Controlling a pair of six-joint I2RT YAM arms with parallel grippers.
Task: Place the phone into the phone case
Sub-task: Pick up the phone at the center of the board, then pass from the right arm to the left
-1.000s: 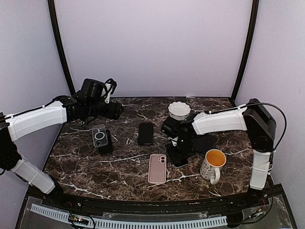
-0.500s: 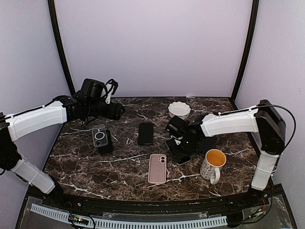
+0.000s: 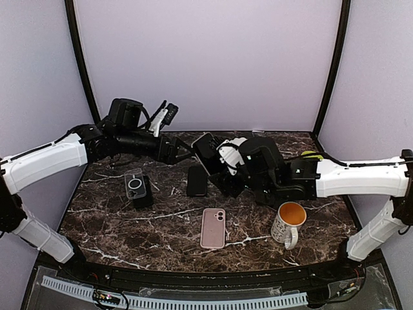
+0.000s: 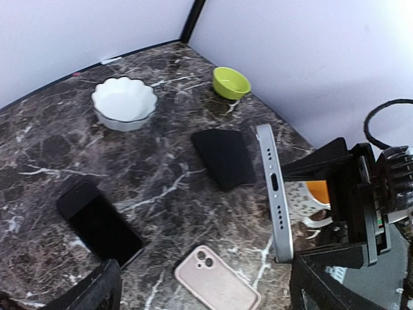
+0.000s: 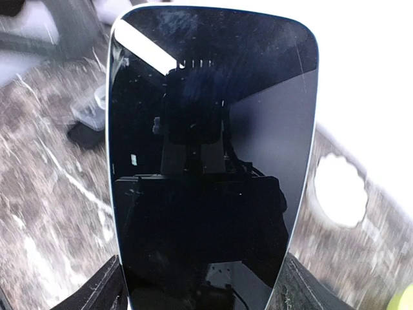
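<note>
Dark marble table [image 3: 129, 223], lilac walls [image 3: 206, 64]. The phone [image 3: 204, 150] is held aloft over the table's middle, pinched by its edges in the right gripper [image 3: 217, 164]. The left gripper [image 3: 182, 154] is posed just beside it, fingers [image 4: 97, 294] spread wide. A clumsy handover is the risk: the phone could be knocked loose by a finger and dropped onto the marble, well short of the pink case [image 3: 213, 227].

Lilac walls [image 3: 206, 64], dark marble table [image 3: 129, 226].
</note>
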